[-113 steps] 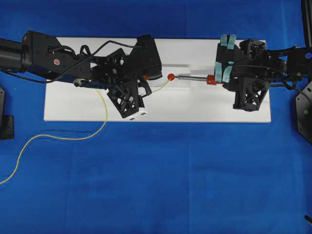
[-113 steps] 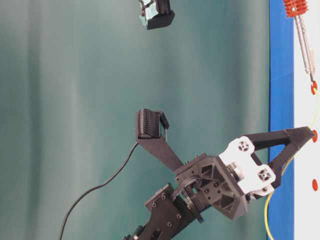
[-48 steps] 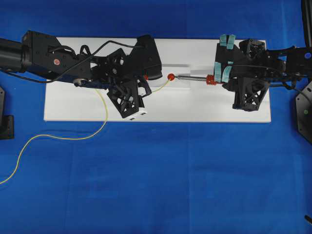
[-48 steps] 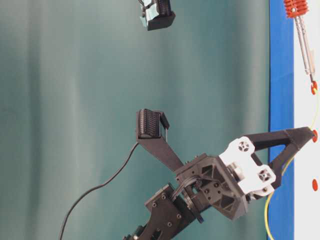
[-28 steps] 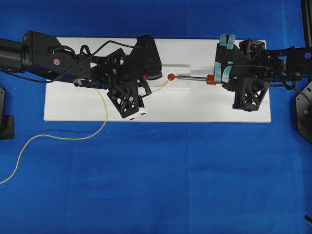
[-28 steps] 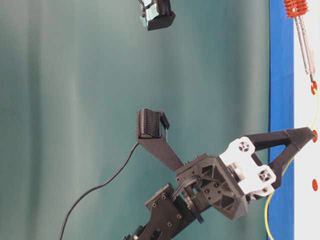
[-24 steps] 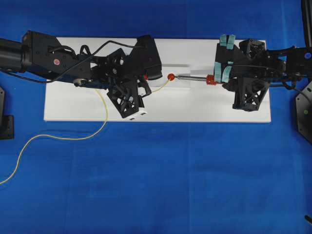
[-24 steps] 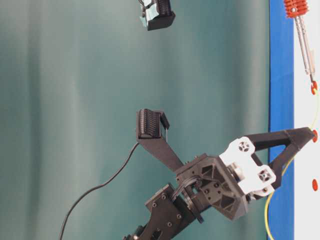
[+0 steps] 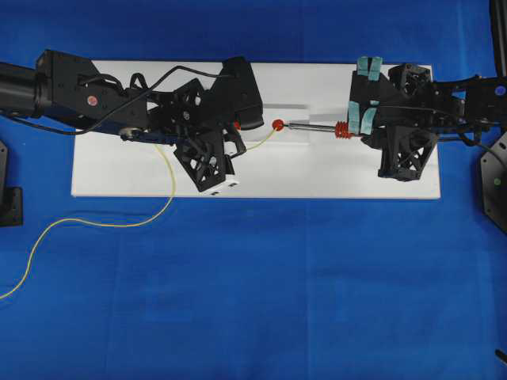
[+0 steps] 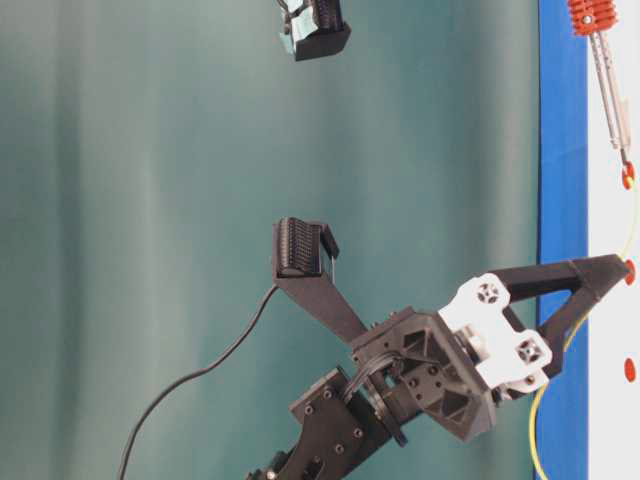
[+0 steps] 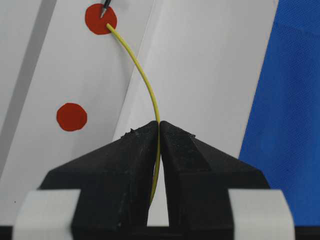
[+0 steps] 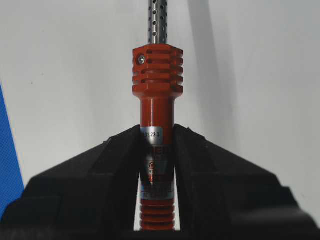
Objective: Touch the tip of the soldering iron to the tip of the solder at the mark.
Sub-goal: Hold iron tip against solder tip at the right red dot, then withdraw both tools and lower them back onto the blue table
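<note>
Nothing moved, soldering iron [image 11: 106,6] tip just short of solder [image 11: 142,75] (left-wrist view only)

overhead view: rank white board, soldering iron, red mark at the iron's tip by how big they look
1. white board, by far the largest
2. soldering iron, a slim stick, handle partly hidden in the right gripper
3. red mark, a small dot

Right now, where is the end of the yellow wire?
In the left wrist view, the solder ends top left on a red mark, just short of the soldering iron tip.
</note>
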`<state>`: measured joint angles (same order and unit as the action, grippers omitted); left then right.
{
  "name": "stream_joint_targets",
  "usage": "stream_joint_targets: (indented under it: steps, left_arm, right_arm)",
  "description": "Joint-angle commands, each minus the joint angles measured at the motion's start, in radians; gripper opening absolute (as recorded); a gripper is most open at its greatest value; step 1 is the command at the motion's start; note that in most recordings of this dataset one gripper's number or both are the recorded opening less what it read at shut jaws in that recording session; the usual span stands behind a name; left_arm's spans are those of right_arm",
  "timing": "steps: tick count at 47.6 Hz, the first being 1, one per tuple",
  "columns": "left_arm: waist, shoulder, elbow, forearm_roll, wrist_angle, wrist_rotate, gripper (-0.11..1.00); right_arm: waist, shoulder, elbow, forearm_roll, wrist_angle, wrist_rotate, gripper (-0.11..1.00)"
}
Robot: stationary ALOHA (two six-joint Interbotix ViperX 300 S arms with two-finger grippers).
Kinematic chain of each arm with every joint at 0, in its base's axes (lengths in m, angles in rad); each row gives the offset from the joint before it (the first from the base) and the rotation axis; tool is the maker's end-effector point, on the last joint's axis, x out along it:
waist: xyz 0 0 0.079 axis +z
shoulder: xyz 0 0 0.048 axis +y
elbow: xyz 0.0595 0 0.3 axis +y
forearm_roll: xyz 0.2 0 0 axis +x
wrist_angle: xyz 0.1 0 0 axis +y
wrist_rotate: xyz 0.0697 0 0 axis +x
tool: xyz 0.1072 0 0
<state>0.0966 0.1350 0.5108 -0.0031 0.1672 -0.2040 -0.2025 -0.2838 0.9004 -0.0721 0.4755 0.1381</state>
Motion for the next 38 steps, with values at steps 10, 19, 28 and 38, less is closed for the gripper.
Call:
stream_joint_targets:
  steps: [10, 19, 28, 38]
  left_arm:
    - [0.002, -0.101, 0.023, 0.003, 0.014, 0.005, 0.03]
    - [0.000, -0.199, 0.097, 0.003, 0.012, -0.002, 0.03]
    - [-0.003, -0.235, 0.144, 0.003, -0.009, -0.006, 0.03]
    - [-0.006, -0.238, 0.149, 0.003, -0.014, -0.005, 0.03]
  right_arm:
    - [0.000, -0.006, -0.026, -0.002, -0.006, 0.002, 0.06]
    - [0.000, -0.006, -0.026, -0.002, -0.009, 0.002, 0.06]
    - [0.000, -0.006, -0.026, -0.002, -0.012, 0.002, 0.06]
    - [0.000, -0.040, -0.018, -0.002, -0.011, 0.002, 0.06]
